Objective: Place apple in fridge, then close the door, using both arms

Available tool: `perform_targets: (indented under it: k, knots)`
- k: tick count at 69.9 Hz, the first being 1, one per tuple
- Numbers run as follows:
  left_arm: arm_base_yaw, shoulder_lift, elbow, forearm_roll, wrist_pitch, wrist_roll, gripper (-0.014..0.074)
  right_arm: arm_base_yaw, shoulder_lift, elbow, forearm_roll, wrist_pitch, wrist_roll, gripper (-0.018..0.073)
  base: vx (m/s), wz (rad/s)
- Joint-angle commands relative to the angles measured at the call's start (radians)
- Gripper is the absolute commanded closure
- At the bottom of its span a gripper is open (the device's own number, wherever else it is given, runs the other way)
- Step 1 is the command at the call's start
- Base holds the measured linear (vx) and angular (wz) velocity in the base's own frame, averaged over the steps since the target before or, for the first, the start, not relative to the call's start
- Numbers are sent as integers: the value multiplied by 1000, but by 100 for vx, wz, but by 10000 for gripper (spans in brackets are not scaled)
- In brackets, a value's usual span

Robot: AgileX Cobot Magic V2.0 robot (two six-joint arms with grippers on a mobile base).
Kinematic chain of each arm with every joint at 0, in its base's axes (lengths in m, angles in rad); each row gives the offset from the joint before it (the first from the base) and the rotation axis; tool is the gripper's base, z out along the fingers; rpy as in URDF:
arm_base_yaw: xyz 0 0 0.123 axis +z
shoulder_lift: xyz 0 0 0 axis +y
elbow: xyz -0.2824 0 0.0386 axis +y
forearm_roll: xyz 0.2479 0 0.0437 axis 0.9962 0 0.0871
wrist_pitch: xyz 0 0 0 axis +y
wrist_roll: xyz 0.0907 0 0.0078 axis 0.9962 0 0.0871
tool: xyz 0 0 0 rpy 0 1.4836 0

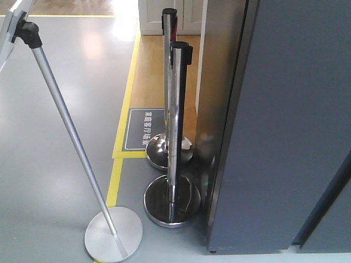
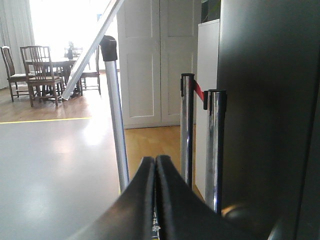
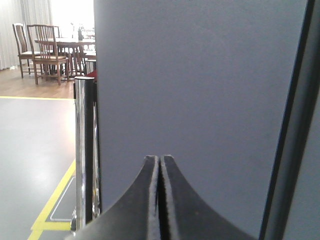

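The fridge door (image 1: 290, 126) fills the right side of the front view as a tall, flat, dark grey slab with a matte face, its bottom edge just above the grey floor (image 1: 49, 164), and a second grey panel (image 1: 329, 219) sits just beside it at the lower right. No apple shows in any view, so I cannot tell where it is. The left pincer (image 2: 155, 200) has its 2 black fingers pressed together with only a thin seam between them and nothing held; it points past the door's dark edge toward 2 chrome barrier posts (image 2: 215, 150) joined by a red strap (image 2: 198, 91). The right pincer (image 3: 160, 200) is likewise closed tight and empty, facing the door's plain grey face from close by. In the front view the 2 posts (image 1: 176, 131) stand on round polished bases just left of the door, 1 behind the other. A slanted silver pole (image 1: 71, 137) on a round flat base leans further left. Yellow floor tape (image 1: 126, 93) borders a strip of wooden flooring, and a dining table with wooden chairs (image 2: 40, 70) stands far back.
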Motion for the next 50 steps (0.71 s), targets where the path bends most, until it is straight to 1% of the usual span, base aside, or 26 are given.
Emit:
perform_targets:
  k: [1, 50]
  knots:
    - [-4, -14, -17, -9, -71, -8, 603, -7, -14, -3, -13, -108, 10, 562, 0, 0]
    - [-4, -14, -17, -9, -71, -8, 603, -7, -14, -4, -13, -112, 10, 562, 0, 0]
